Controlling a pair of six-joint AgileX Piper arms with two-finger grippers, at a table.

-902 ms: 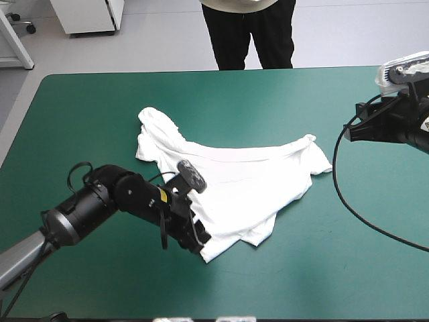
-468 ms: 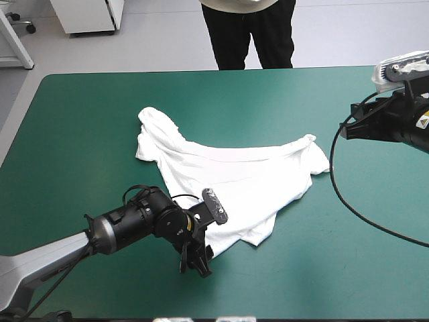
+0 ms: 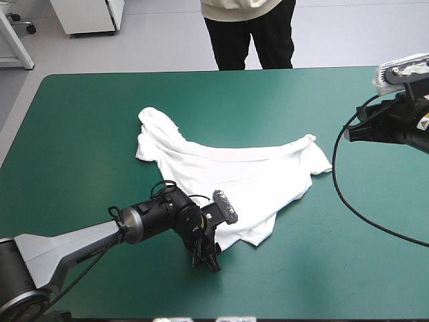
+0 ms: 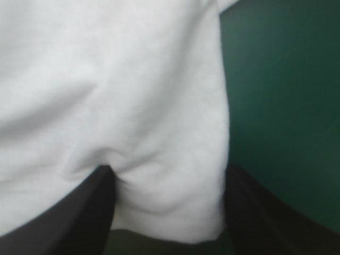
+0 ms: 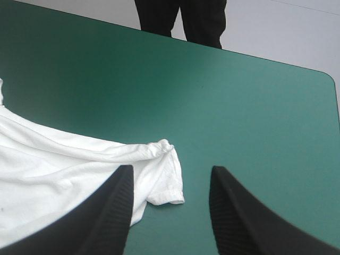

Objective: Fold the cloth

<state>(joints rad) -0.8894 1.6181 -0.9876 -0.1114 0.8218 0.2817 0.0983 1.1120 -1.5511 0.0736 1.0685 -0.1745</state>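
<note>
Left wrist view puts us right at the left gripper (image 4: 169, 169): its jaws stand spread, one black finger (image 4: 79, 212) on each side, and the near hem of the white T-shirt (image 4: 133, 95) lies between them. We see no pinch on the fabric. Teal-green cover shows just beside the shirt's edge.

From the high view, we find this left gripper (image 3: 206, 258) low at the near edge of the T-shirt (image 3: 234, 174), slightly left of the table's middle. The shirt lies spread but rumpled across the middle of the table (image 3: 80, 121). One bunched end reaches toward the far left and a sleeve (image 3: 312, 144) points right.

The right gripper (image 5: 171, 169) also has its jaws spread, with nothing between them. It hangs at the table's right side, well apart from the shirt, and the right sleeve lies ahead of it. We notice a small sticker (image 3: 423, 123) on the right arm, its writing too small to read.
</note>
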